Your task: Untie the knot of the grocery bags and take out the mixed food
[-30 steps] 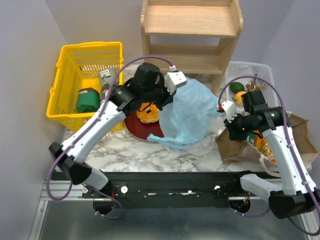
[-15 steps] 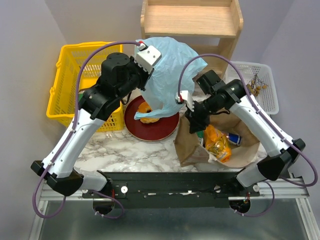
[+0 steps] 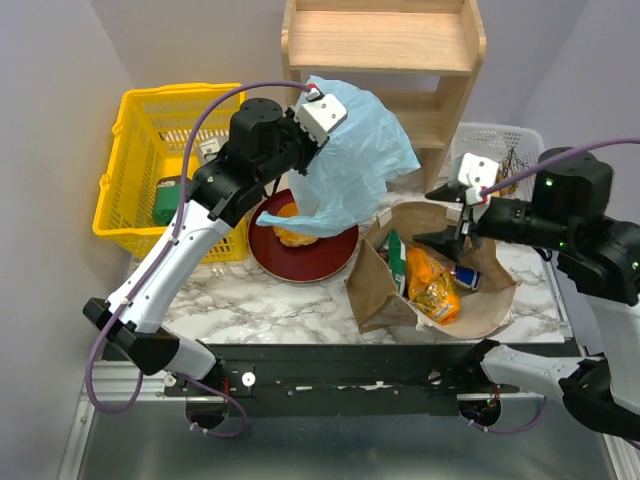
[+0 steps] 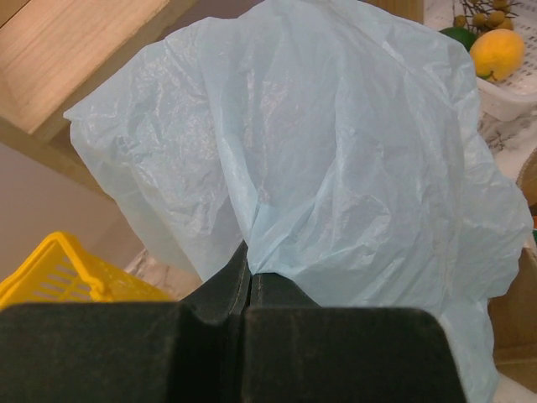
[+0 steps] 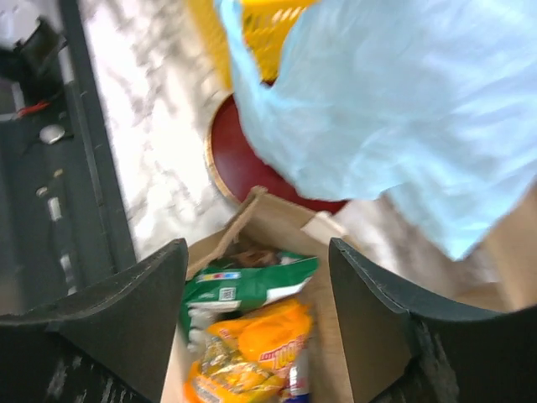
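Observation:
My left gripper [image 4: 250, 252] is shut on a bunched fold of the light-blue plastic bag [image 4: 336, 143] and holds it in the air above the red plate [image 3: 300, 258]. A glazed doughnut [image 3: 293, 232] lies on that plate, under the bag's lower edge. The brown paper bag [image 3: 385, 305] lies open on the marble. Inside it are a dark-green chip bag [image 5: 252, 281], a yellow-orange snack packet [image 5: 252, 353] and a drink can [image 3: 465, 277]. My right gripper [image 5: 258, 252] hovers open above the paper bag's mouth with nothing between its fingers. An orange fruit [image 4: 497, 52] and a green one [image 4: 460, 35] lie in the white tray.
A yellow basket [image 3: 150, 130] with jars stands at the back left. A wooden shelf [image 3: 380, 60] rises at the back centre. The white mesh tray [image 3: 495, 140] sits back right, with dry twigs [image 3: 515, 160] in it. The black mounting rail [image 3: 340, 380] runs along the near edge.
My right gripper has opened and risen above the paper bag. My left gripper has lifted the blue bag higher, over the plate.

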Controlling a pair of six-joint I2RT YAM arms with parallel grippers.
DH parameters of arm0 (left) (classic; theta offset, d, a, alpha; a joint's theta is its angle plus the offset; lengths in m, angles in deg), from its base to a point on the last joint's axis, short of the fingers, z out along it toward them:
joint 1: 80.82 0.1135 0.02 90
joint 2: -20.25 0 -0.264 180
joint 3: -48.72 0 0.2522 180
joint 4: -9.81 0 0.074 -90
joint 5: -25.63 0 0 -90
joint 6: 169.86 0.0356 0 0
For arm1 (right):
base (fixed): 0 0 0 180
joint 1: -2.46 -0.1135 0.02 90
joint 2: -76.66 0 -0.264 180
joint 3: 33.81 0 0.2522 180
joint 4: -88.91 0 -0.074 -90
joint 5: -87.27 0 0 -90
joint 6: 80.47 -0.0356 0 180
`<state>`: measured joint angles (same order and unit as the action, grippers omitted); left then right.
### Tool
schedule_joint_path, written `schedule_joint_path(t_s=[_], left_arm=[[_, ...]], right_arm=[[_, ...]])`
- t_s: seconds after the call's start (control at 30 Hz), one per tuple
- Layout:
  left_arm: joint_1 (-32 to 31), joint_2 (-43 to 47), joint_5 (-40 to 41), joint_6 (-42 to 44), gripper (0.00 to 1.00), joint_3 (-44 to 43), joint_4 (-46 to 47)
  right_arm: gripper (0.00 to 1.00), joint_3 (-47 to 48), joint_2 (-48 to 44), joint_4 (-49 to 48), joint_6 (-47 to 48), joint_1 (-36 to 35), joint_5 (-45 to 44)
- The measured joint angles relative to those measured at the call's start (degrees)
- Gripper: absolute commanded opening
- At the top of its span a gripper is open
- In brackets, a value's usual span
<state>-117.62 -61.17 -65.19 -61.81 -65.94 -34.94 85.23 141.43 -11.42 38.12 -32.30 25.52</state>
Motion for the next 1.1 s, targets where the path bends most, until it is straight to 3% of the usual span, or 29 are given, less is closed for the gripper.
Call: schedule_joint_path(t_s=[0.2,0.47,0.5,0.6,0.63,0.73,0.77,0.8,0.9,1.1], left_arm=[[-0.22,-2.1,-10.19,0.37,0.0,-0.04,2.64],[-3.13,-5.55,-18.97,-0.13,0.0,-3.76,2.05],[-3.3,-5.55,-19.54,-0.33,0.0,-3.76,1.95],[-3.56,-5.6,-20.94,-1.44,0.0,-3.76,1.73],[-3.58,-5.6,-21.31,-1.9,0.0,-3.76,1.68],[-3.56,-5.62,-21.66,-2.54,0.02,-3.76,1.68],[-3.56,-5.62,-21.62,-2.62,0.14,-3.76,1.7],[-3.56,-5.62,-21.59,-2.64,0.48,-3.76,1.73],[-3.58,-5.62,-19.93,-3.1,0.98,-3.67,2.23],[-3.78,-5.79,-14.53,-4.02,0.99,-4.42,4.76]], right_arm=[[0.82,-4.11,-1.03,-11.74,0.02,0.0,-4.22],[0.82,-15.41,6.54,-29.53,4.74,0.0,-13.49],[0.78,-16.15,6.73,-31.01,4.87,0.0,-14.47],[0.39,-18.45,6.56,-37.31,5.18,0.0,-17.94],[0.19,-18.75,6.51,-39.19,5.27,0.0,-19.08],[0.0,-18.84,6.49,-43.15,5.4,0.17,-22.27],[0.0,-19.06,6.27,-44.35,5.27,0.48,-22.97],[0.0,-19.43,5.97,-45.09,5.49,0.83,-23.34],[0.0,-21.7,4.0,-46.42,5.11,3.32,-24.85],[0.0,-25.99,-0.74,-46.34,3.65,16.81,-30.56]])
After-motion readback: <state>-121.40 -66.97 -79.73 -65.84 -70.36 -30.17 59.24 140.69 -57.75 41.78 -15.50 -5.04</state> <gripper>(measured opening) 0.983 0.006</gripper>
